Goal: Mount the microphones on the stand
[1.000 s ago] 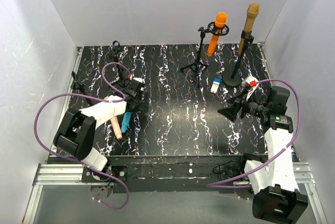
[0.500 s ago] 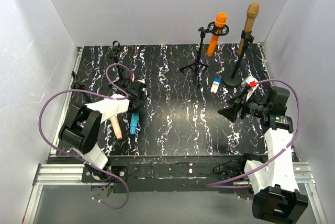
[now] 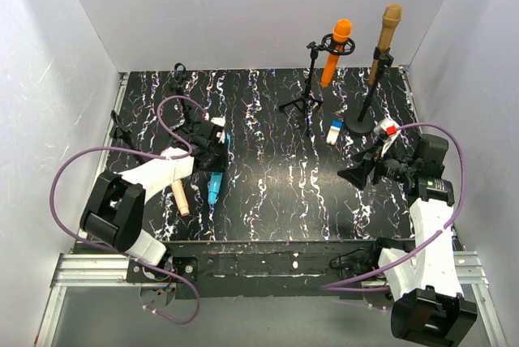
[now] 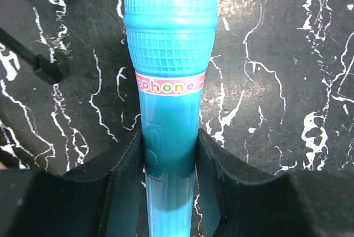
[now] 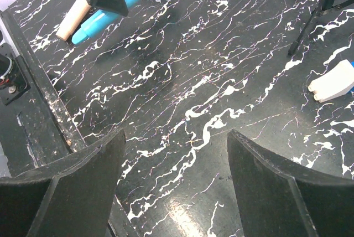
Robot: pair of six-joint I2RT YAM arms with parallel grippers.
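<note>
Two of the four looked done: the orange microphone (image 3: 337,49) and the gold-bronze microphone (image 3: 388,32) stood clipped in the stands (image 3: 312,71) at the back right. On the left of the table (image 3: 276,193), the left gripper (image 4: 170,143) pinched the handle of the light blue microphone (image 4: 168,54), with the pale pink-beige microphone (image 3: 180,199) lying just beside it. The right gripper (image 5: 174,159) hung wide and empty, so I judged that half the job was left.

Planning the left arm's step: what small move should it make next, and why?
Probably lift it straight up slightly. The left pincer is closed on the handle of the light blue plastic microphone, fingers pressing both sides below the label band, low over the black marbled table and beside the pale pink-beige microphone. Rising first should clear both.
</note>
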